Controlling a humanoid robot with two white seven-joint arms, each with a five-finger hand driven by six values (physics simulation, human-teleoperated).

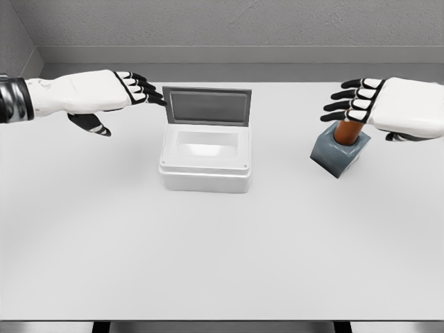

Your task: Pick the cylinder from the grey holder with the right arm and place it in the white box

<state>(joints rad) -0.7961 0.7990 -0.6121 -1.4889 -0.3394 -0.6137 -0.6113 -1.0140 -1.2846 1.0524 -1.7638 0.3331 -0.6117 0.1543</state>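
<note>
Cylinder (pixel 348 132): smooth, brown-orange, upright in the grey holder (pixel 338 155), a matte blue-grey block at right of frame; not yet lifted.
Right hand (pixel 361 104): fingers spread above it, gripping nothing.
White box (pixel 205 170): centre, glossy, grey-lined lid raised, nothing inside.
Left hand (pixel 114 94): upper left, relaxed.
</note>
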